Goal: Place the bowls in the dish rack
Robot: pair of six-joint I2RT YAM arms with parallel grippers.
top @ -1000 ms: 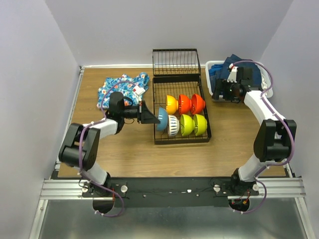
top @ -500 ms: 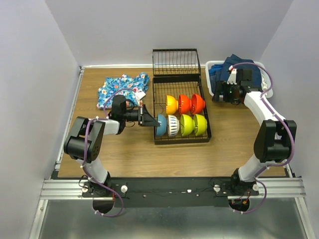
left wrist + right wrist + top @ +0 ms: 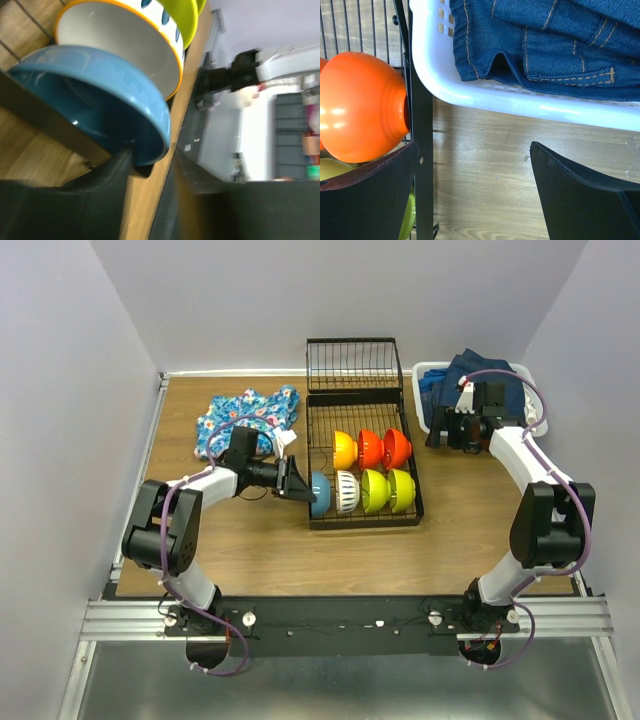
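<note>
Round blue plastic bowl (image 3: 321, 488) at left end of black wire dish rack (image 3: 365, 524) w/ 6 other bowls (image 3: 370, 450); left gripper (image 3: 303, 482) straddles its rim, grip unclear; right gripper (image 3: 475, 146) wide open, empty. Prob only release left

We've got 1 white plastic basket (image 3: 417, 390) sitting at the far right corner of the wooden counter (image 3: 260, 550), stuffed with folded blue jeans (image 3: 545, 30). Over by the far left corner there's a crumpled blue floral cloth (image 3: 245, 405) lying on the wood.
</note>
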